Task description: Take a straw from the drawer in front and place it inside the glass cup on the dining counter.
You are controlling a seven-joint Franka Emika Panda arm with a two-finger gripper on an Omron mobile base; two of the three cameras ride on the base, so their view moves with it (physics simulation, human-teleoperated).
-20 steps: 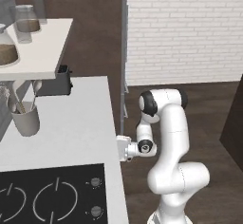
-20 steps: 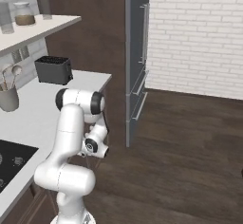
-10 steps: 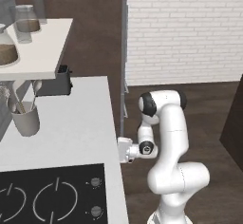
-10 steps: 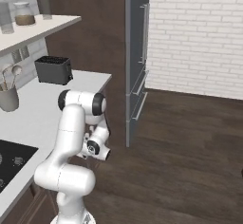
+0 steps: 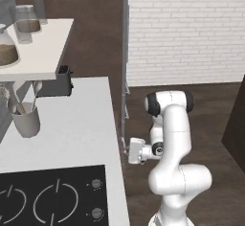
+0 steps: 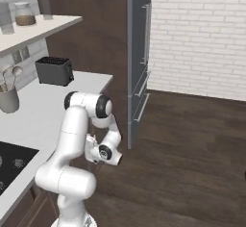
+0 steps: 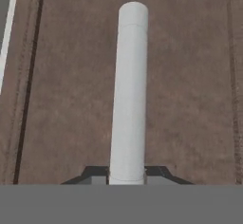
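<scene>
Tool (image 7: 126,174) pressed against drawer (image 7: 180,76) front under the tabletop (image 5: 76,124) edge, fingers (image 7: 159,172) narrow around the handle (image 7: 128,90) (bar runs between them). Straw presumably inside. Best pull straight out, square to the front, grip firm.

Drawer (image 7: 190,76) front: matt, grained dark brown wood. Bar handle (image 7: 129,90): smooth silver metal with a satin sheen. Counter (image 5: 76,124): plain matt white.

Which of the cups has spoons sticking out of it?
The grey holder standing on the white counter, below the shelf. The jars up on the shelf hold no spoons.
</scene>
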